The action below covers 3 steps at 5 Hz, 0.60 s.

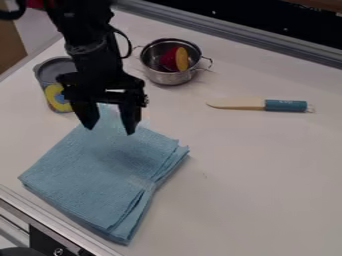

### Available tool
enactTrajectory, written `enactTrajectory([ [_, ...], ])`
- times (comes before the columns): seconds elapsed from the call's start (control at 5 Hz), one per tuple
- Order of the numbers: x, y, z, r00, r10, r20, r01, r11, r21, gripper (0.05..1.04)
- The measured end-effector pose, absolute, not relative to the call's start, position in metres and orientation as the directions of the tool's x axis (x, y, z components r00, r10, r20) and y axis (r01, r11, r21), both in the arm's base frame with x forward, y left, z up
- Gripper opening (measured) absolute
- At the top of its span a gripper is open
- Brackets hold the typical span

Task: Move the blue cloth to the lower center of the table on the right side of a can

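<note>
At the left of the counter, near its left edge, you have a grey can standing upright, with a yellow patch on its side.

Your blue cloth is folded in layers and lies flat toward the counter's near edge. Its left corner comes close to the metal trim there, and so does its lowest corner. Its far corner reaches up just beside the can, on the can's right, and its loose layers show along the right side.

Your arm comes in over the counter's far left corner, and the gripper hangs down above the far part of the cloth. The fingers are open, spread well apart and pointing down; you can see blue fabric between them.

Farther right, near the metal rail at the far edge, a silver pot with two handles sits upright, holding a red piece with a yellow-orange face.

Rightmost, between that pot and the right edge, your spatula lies flat, its beige blade pointing left and its blue handle right.
</note>
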<state>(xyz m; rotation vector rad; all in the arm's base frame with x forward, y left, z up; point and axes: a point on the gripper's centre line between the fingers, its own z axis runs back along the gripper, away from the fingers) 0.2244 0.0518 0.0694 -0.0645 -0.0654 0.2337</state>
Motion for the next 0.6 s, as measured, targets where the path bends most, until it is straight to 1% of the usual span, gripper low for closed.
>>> enactTrajectory([
  [0.2, 0.24, 0.029, 0.071, 0.975, 0.194, 0.111, -0.189, 0.981, -0.054, 0.999],
  [0.4, 0.267, 0.006, 0.067, 0.974, 0.187, 0.132, -0.179, 0.981, -0.07, 0.999],
  [0.6, 0.291, -0.021, 0.069, 0.971, 0.133, 0.198, -0.125, 0.991, -0.053, 0.999],
])
